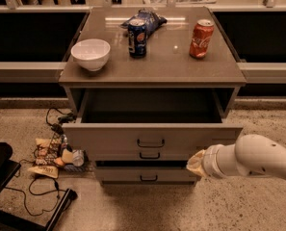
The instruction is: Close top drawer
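The top drawer (151, 137) is a wide grey-beige drawer with a small black handle (150, 143) at its centre. It stands partly open, with a shallow dark strip of interior (149, 110) showing under the cabinet top. Two shorter drawer fronts (147, 154) sit below it. My gripper (194, 164) is at the end of the white arm (251, 160) coming from the lower right. It sits low against the right part of the drawer fronts, just below the top drawer's front.
On the cabinet top (152, 66) stand a white bowl (90, 54), a blue can (137, 38) with a chip bag (146, 19) behind it, and a red can (201, 32). Cables and clutter (56, 155) lie on the floor at left, beside a black stand (0, 170).
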Motion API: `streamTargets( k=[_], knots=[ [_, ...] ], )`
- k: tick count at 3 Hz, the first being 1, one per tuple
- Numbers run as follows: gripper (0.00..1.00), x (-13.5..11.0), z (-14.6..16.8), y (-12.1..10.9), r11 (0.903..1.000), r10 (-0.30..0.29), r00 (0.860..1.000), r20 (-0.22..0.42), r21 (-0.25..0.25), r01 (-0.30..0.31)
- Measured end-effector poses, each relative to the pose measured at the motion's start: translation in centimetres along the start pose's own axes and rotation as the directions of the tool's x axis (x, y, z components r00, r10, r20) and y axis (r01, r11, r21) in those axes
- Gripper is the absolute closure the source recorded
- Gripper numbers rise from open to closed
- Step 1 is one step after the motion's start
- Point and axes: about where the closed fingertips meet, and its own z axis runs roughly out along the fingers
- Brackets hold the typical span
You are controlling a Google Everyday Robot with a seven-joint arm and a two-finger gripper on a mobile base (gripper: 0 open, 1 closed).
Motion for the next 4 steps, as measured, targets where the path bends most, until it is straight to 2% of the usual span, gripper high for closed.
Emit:
streamTargets(
  k=[1, 2, 3, 4],
  knots=[
    [1.0, 0.0, 0.1, -0.5, 1.0, -0.001, 1.0, 0.009, 0.002, 0.001],
    [1.0, -0.6, 1.2, -5.3, 0.9993, -0.024, 0.999, 0.029, 0.029, 0.023],
    [1.0, -1.0, 1.8, -8.5, 0.998, -0.032, 0.998, 0.054, 0.056, 0.029],
    [1.0, -1.0, 1.8, -8.6, 0.998, -0.032, 0.998, 0.054, 0.056, 0.029]
  ],
)
